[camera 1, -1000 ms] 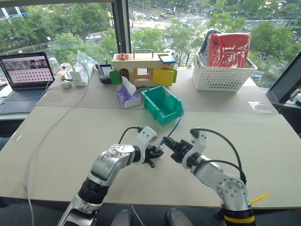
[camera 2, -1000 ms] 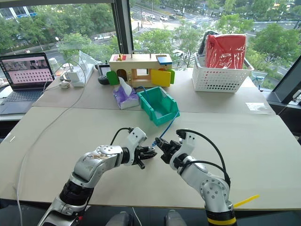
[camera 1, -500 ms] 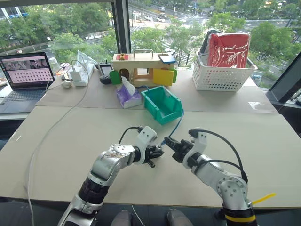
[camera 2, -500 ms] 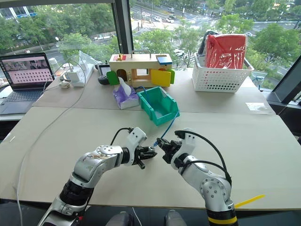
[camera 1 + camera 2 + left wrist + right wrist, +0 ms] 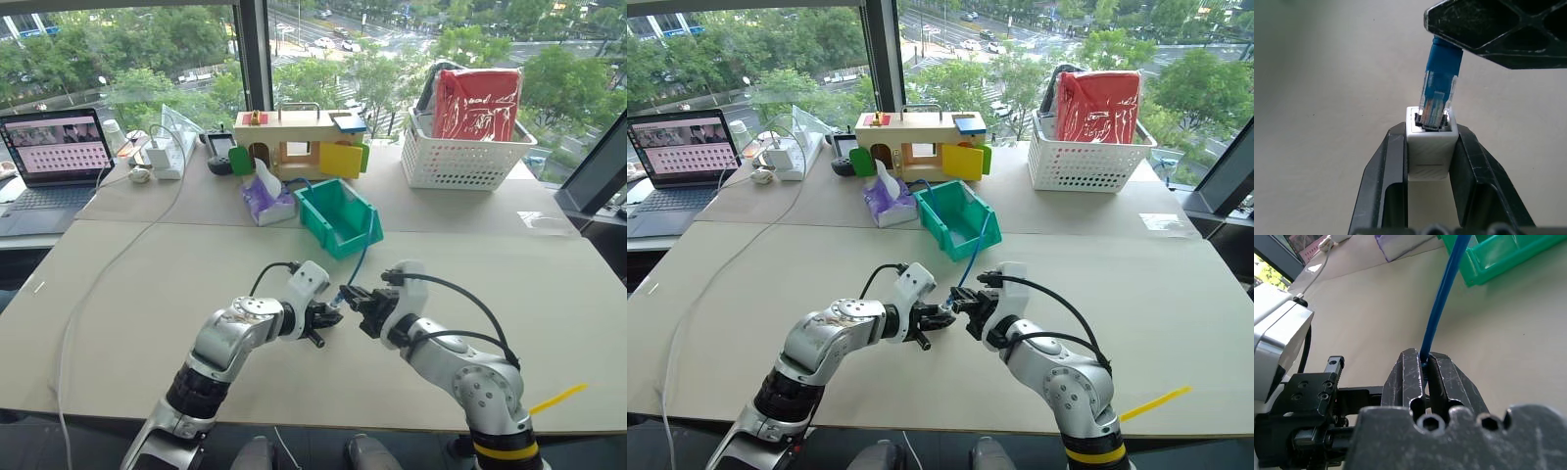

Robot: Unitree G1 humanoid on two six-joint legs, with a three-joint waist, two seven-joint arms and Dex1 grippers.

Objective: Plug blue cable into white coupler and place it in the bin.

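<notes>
Left gripper (image 5: 1430,147) clamps coupler (image 5: 1430,149); right gripper (image 5: 1422,363) pinches cable (image 5: 1442,298); plug (image 5: 1437,105) at coupler's mouth, tilted; straighten, then push.

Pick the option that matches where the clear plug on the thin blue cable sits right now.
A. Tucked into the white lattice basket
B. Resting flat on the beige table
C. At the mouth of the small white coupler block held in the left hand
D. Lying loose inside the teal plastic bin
C: the left hand clamps the small white plastic coupler block, and the thin blue cable, pinched by the right hand, has its clear plug tip in the coupler's opening.
</notes>
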